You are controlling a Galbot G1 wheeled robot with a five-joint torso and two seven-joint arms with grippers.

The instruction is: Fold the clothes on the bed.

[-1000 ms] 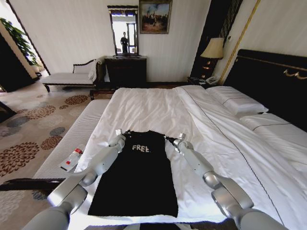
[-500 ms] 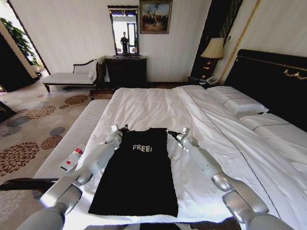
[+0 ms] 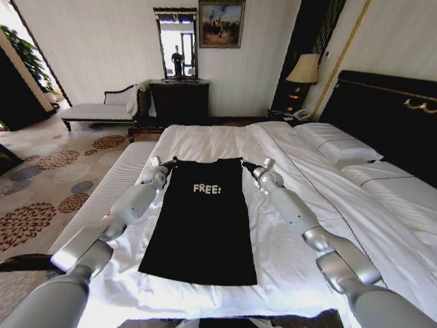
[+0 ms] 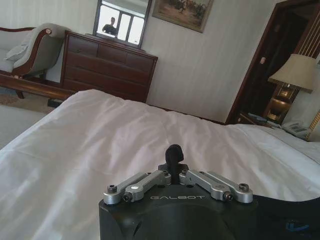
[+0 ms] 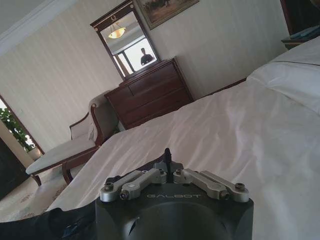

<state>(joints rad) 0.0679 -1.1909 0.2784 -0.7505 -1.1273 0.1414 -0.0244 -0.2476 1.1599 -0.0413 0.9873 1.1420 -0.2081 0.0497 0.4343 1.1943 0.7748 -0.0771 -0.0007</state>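
The clothes are one black T-shirt (image 3: 201, 229) with white "FREE!" lettering. It is stretched lengthwise, its far end raised off the white duvet of the bed (image 3: 225, 143). My left gripper (image 3: 168, 164) is shut on the shirt's far left corner, and my right gripper (image 3: 247, 166) is shut on its far right corner. Both arms reach forward along the shirt's sides. In the left wrist view the fingertips (image 4: 174, 151) are pressed together, with black cloth (image 4: 290, 220) beside the gripper. The right wrist view shows the same, its fingertips (image 5: 167, 154) closed and black cloth (image 5: 50, 225) at the gripper's side.
A white-cushioned bench (image 3: 113, 188) runs along the bed's left side. White pillows (image 3: 341, 147) and a dark headboard (image 3: 389, 113) are on the right. A dark dresser (image 3: 179, 101), a chaise (image 3: 99, 111) and a lamp (image 3: 304, 70) stand by the far wall.
Both grippers have risen above the bed, lifting the T-shirt's far edge with them. The shirt is now partly raised above the duvet and straighter.
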